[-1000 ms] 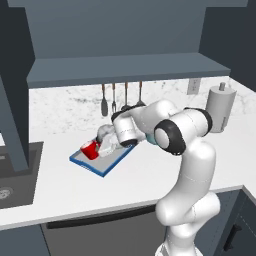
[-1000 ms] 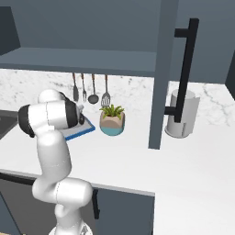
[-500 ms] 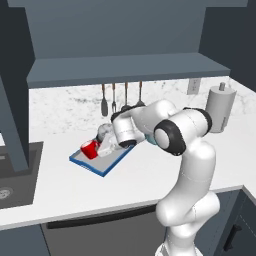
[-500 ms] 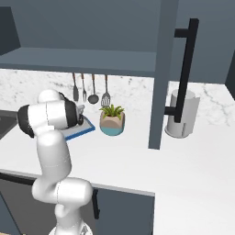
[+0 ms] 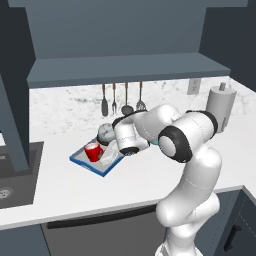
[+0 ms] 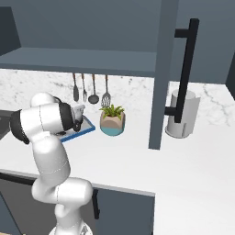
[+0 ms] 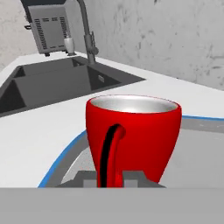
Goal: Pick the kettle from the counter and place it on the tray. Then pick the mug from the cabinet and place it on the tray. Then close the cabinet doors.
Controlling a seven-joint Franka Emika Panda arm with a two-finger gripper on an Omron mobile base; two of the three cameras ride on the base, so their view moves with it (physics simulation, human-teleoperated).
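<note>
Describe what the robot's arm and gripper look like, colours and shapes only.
The arm is built from glossy white, rounded, tube-like segments, with dark black rings at the joints and a bulbous white lower body. The gripper ends in two small, blocky grey fingertips, seen at the bottom of the hand view. No cables or markings can be made out.

The mug [image 7: 133,135] looks like glossy red glazed ceramic, smooth outside, with a pale silvery sheen inside. The tray [image 7: 65,155] has a matt grey bed and a smooth blue rim. The counter [image 5: 145,175] reads as plain, smooth white. The sink [image 7: 48,83] is dull dark grey. The kettle [image 5: 105,133] looks like brushed grey metal. The cabinet doors [image 6: 160,69] are flat matt slate-blue.
</note>
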